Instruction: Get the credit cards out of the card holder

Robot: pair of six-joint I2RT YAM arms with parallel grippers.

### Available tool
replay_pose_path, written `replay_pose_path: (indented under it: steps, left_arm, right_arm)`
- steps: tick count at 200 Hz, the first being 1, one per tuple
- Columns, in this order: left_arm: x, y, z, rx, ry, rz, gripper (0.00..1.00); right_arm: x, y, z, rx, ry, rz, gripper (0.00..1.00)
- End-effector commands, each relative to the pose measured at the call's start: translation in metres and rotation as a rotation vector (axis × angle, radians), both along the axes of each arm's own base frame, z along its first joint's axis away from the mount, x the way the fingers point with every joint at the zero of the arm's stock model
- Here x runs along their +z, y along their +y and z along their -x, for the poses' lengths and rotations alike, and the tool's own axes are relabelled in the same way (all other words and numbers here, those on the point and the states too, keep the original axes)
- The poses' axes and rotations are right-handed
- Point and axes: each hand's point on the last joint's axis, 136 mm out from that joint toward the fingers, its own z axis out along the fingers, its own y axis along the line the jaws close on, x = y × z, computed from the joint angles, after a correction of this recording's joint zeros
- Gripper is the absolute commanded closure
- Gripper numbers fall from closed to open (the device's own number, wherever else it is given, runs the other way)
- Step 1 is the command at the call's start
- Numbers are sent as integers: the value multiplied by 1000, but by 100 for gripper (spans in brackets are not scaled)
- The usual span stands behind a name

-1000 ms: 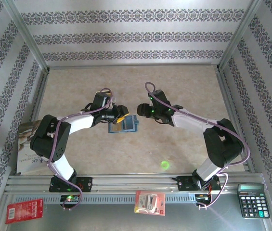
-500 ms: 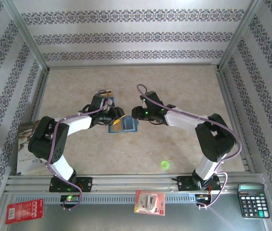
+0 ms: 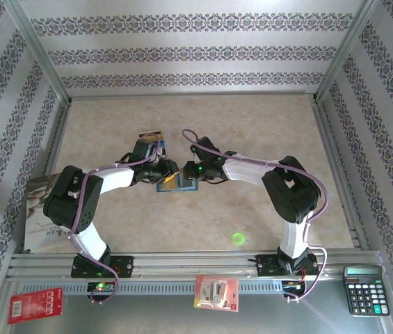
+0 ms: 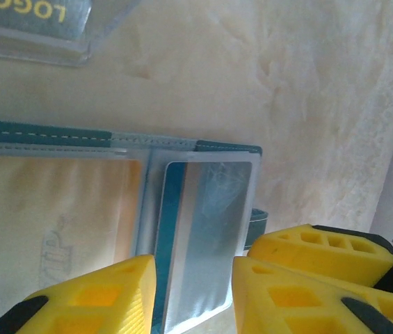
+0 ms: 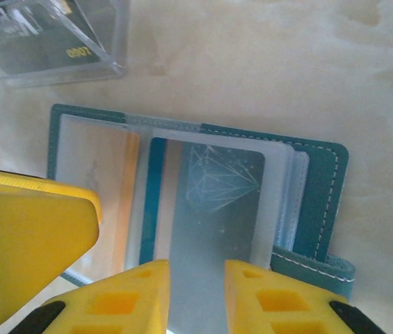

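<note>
From above, both arms reach inward and meet mid-tabletop. The left pincer and right pincer sit close together over the open blue card holder, which lies flat. The left wrist camera shows yellow fingers slightly apart astride a silvery card with a blue stripe, beside a tan card under a clear sleeve; whether they grasp it cannot be told. The right wrist camera likewise shows fingers part-spread astride the silvery card in the holder, grip unclear, with a clear case lying just beyond.
</note>
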Motion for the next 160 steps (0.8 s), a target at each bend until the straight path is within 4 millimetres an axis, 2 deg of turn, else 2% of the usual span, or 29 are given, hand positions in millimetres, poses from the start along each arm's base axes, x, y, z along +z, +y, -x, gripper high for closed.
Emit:
replay_pose_path:
  steps: [1,87,124,145,160]
  left_arm:
    - [-7,1,2,-26,18,-12,67]
    - [-16,-4,2,-56,42,-5,72]
    - [-22,4,3,-42,51,-41,73]
    - [-26,10,5,-28,59,-56,73]
    - [-27,12,6,-23,60,-55,73]
  right_arm:
    - [-5,-2,-3,-8,15,32,73]
    - [-20,-8,-1,-28,57,45,72]
    - [3,-4,-7,-11,0,-16,72]
    - [6,-11,-13,-33,-19,-4,72]
    - [1,-14,-15,-40,-10,10,72]
